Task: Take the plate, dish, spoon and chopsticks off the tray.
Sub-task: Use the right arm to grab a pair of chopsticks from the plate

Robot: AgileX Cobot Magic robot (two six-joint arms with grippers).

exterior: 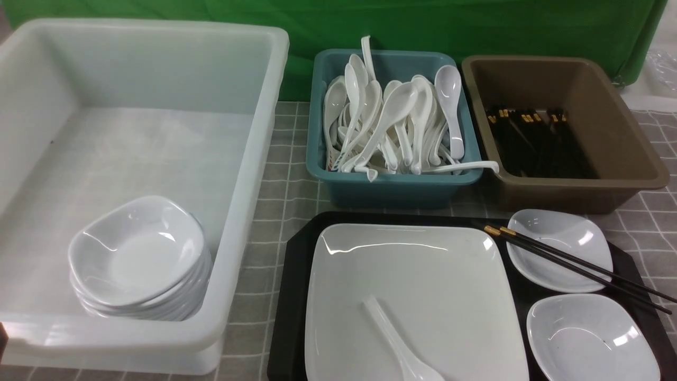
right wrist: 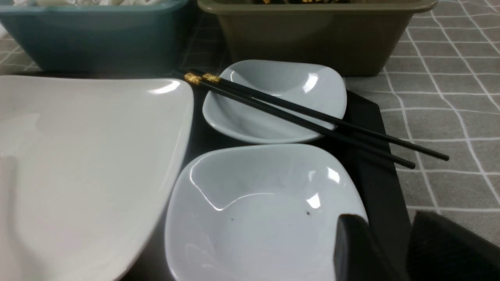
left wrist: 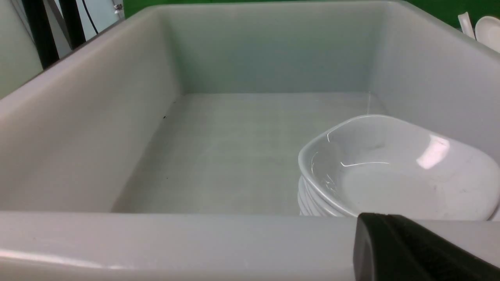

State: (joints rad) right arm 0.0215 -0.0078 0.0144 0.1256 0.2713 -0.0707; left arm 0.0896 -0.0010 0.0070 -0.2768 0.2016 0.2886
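Our right claw [right wrist: 386, 220], apart, sits by the lower-right dish [right wrist: 254, 218]; we should pinch its rim squarely. Our left claw [left wrist: 375, 234] is together.

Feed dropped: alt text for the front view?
A black tray holds a large white plate with a spoon on it, two small dishes to its right, and chopsticks across the far dish. Behind stand a teal tub of spoons and a brown tub of more chopsticks; a white bin at left holds stacked dishes.
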